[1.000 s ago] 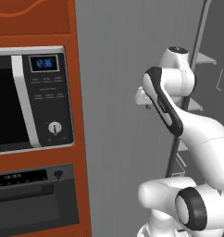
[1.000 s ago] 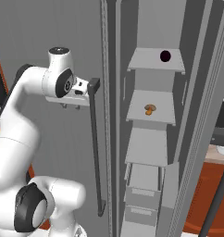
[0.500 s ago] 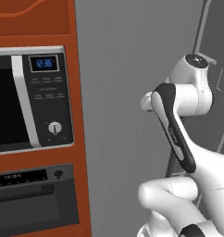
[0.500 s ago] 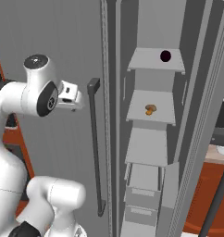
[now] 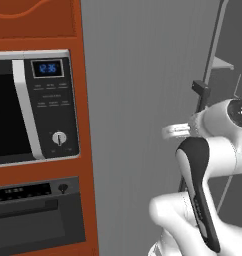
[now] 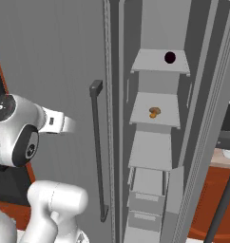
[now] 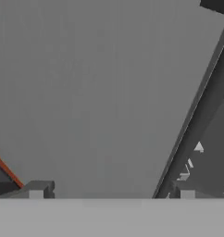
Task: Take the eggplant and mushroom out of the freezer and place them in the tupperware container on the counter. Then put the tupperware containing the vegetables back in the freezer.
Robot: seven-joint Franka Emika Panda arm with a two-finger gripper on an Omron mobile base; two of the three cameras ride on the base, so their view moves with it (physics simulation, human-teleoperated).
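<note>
Kitchen freezer [image 6: 150,156] door is seen open: one eggplant [image 6: 169,57] on top shelf, one mushroom [image 6: 154,112] one shelf below. Gripper [image 7: 111,190] is spread wide, nothing held.

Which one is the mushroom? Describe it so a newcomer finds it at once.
Look into the open freezer, the tall grey cabinet right of the door's long dark bar handle. On the second light grey shelf from the top sits the mushroom, small with a brown cap and orange-tan stem. The eggplant, one shelf higher, is a dark purple-black ball instead.
</note>
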